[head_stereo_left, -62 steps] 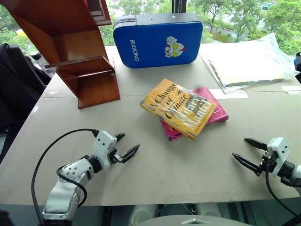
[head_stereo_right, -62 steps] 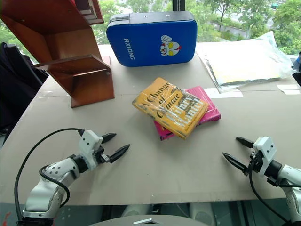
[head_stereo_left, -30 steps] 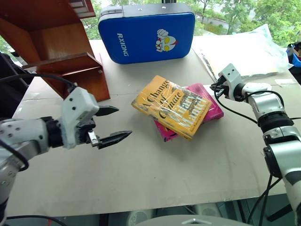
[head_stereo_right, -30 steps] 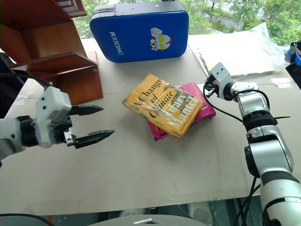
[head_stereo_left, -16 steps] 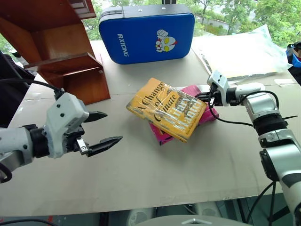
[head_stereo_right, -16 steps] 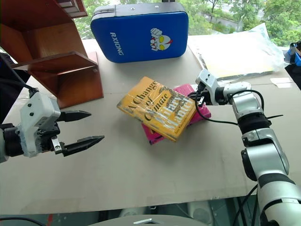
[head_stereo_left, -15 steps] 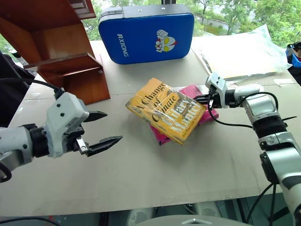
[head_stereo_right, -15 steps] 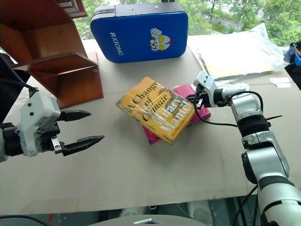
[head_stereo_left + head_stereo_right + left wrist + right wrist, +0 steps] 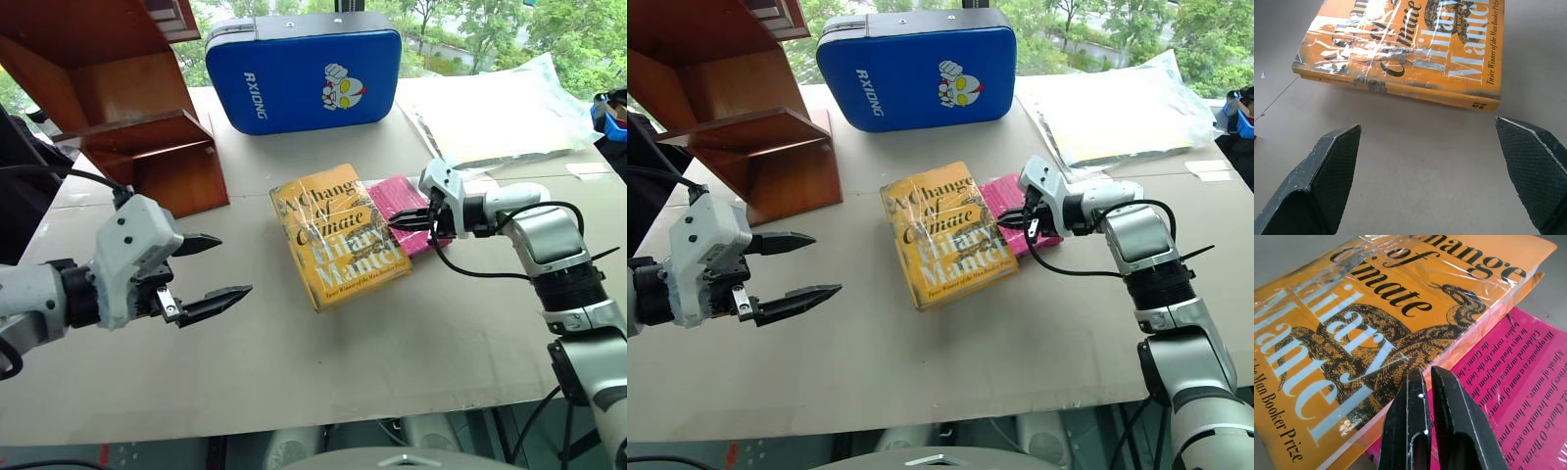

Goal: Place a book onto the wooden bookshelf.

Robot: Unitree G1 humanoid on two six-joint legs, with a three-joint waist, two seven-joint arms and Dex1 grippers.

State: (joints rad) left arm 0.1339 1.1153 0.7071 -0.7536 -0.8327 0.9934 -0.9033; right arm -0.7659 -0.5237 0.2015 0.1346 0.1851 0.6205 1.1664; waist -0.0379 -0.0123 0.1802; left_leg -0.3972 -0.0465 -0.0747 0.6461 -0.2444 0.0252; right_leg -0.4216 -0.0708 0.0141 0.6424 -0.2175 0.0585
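The yellow-orange paperback in shiny clear plastic wrap, lettered "A Change of Climate", was found lying flat near the middle of the grey table, its right-hand part resting across the thinner bright pink book, so that only a pink corner was left showing beside it. Because it lay half propped on that second book, its right edge was raised slightly off the table, which offered a lip to work against.

The right gripper was held low and nearly level, its two black fingers pressed together into a single wedge and pointed at that raised page edge, just above the pink cover. This closed, blade-like posture was judged to serve pushing or turning the paperback, not grasping it; nothing was held between the fingers.

The left gripper was kept above the table to the book's left, near but apart from it, its fingers spread wide and aimed at the spine. It was judged to be waiting to take the book once presented.

The reddish-brown polished wooden shelf unit with slanted panels stood well apart at the far left corner, beside the blue padded case with a cartoon figure; no book had been placed on it yet.
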